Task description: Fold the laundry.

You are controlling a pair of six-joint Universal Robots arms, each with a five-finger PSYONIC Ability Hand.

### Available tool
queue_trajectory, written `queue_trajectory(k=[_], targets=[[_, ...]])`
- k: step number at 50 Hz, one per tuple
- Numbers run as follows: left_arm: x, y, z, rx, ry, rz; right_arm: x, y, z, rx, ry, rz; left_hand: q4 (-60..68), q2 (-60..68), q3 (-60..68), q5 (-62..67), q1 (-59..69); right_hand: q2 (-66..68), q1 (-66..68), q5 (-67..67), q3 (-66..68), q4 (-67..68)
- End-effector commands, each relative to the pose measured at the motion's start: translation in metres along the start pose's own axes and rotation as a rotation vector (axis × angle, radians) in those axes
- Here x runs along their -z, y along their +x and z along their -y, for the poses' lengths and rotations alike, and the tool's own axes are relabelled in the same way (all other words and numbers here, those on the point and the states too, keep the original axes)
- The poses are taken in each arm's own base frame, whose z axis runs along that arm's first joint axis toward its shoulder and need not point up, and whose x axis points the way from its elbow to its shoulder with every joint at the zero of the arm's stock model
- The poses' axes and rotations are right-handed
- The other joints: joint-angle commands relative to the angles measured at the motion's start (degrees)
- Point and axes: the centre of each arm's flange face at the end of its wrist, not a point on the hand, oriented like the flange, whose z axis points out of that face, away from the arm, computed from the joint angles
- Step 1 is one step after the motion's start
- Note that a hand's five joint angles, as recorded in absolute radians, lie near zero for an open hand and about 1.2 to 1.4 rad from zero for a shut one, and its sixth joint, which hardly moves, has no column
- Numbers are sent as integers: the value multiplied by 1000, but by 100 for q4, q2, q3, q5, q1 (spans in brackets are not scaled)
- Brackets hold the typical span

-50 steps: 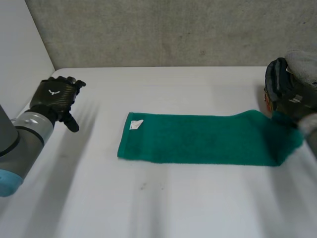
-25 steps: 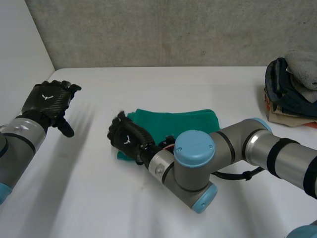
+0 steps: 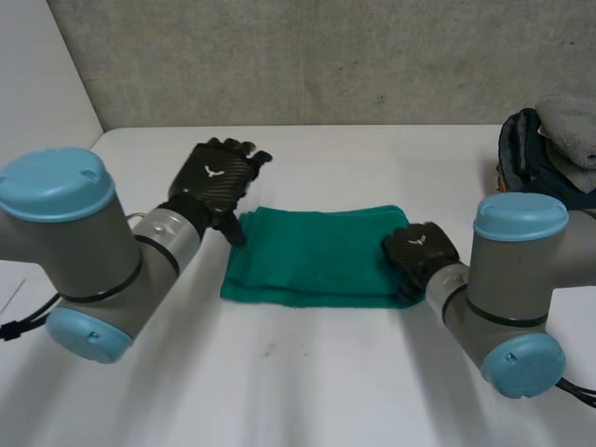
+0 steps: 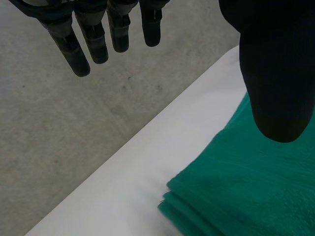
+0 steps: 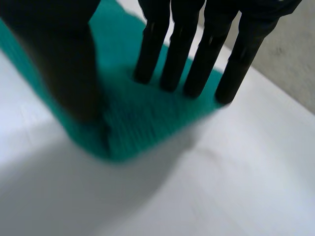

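A green towel (image 3: 317, 256) lies folded in half in the middle of the white table (image 3: 307, 391). My left hand (image 3: 216, 177) hovers open just above its far left corner, fingers (image 4: 93, 39) straight and spread, thumb (image 4: 275, 73) over the towel (image 4: 246, 191), whose stacked layers show at that corner. My right hand (image 3: 419, 251) is moving fast, low at the towel's right edge, the fold. Its straight fingers (image 5: 197, 64) and thumb (image 5: 69, 73) are over the towel (image 5: 133, 113) without curling round it.
A pile of other clothes (image 3: 549, 158), grey and dark blue, sits at the table's far right edge. A concrete wall runs behind the table. My two arms stand low over the table's front, left and right of the towel.
The towel lay stretched out long; my right hand carried its right end over to the left, folding it in half, then came back to the fold. My left hand moved in to the far left corner.
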Motion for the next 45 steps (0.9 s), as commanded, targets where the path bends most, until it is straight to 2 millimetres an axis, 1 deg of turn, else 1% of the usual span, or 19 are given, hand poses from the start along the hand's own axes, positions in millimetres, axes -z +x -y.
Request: queue_trajectory(k=[1,6,8,9,11,13,14,18,20,21,22,24,28,31,32,33,37,42,45], targets=[[3,7,0,0,-3,-16,-14,30,-14,128,-7,-155,-172,-199,-237,-293,-95,2914,2930,3111,3135,3154],[10,-1,11,-2,12,4,-9,48,37,282,216,-283,-172,-199,-237,-293,-95,2914,2930,3111,3135,3154],[13,-6,12,-2,15,18,-6,39,49,341,261,-272,-172,-199,-237,-293,-95,2914,2930,3111,3135,3154],[15,-12,13,-2,14,36,-4,28,57,373,296,-249,-172,-199,-237,-293,-95,2914,2930,3111,3135,3154],[16,-19,14,0,15,56,6,-23,76,462,418,-114,-172,-199,-237,-293,-95,2914,2930,3111,3135,3154],[19,-26,14,2,13,75,10,-59,77,502,480,6,-172,-199,-237,-293,-95,2914,2930,3111,3135,3154],[20,-28,14,1,12,79,14,-91,72,533,530,126,-172,-199,-237,-293,-95,2914,2930,3111,3135,3154],[22,-32,12,3,9,93,15,-132,55,565,577,327,-172,-199,-237,-293,-95,2914,2930,3111,3135,3154],[22,-36,10,4,1,111,12,-137,52,563,575,351,-172,-199,-237,-293,-95,2914,2930,3111,3135,3154],[22,-39,9,8,-5,122,11,-139,50,561,570,354,-172,-199,-237,-293,-95,2171,2187,2368,2391,2411],[22,-41,8,12,-9,133,8,-139,50,555,567,345,-172,-199,-237,-293,-95,-1634,-1618,-1437,-1413,-1393],[21,-45,8,35,-16,168,7,-134,52,540,551,316,-167,-194,-233,-289,-91,-4086,-4070,-3889,-3865,-3846],[20,-51,11,73,-6,206,11,-116,65,368,517,263,-134,-161,-199,-255,-58,-4086,-4070,-3889,-3865,-3846],[17,-52,18,93,20,208,26,-91,93,122,546,252,-117,-144,-182,-238,-40,-4086,-4070,-3889,-3865,-3846],[14,-51,22,105,34,207,27,-79,100,59,551,239,-117,-144,-182,-238,-40,-4086,-4070,-3889,-3865,-3846],[12,-52,24,110,43,208,24,-53,107,-45,540,202,-117,-144,-182,-238,-40,-4086,-4070,-3889,-3865,-3846],[3,-36,25,132,50,163,17,-5,101,-186,434,142,-117,-144,-182,-238,-40,-4086,-4070,-3889,-3865,-3846],[-9,15,24,141,52,42,12,-3,99,-219,315,162,-117,-144,-182,-238,-40,-4086,-4070,-3889,-3865,-3846],[-18,39,7,139,4,9,-5,-8,86,-230,228,184,-117,-144,-182,-238,-40,-4086,-4070,-3889,-3865,-3846]])
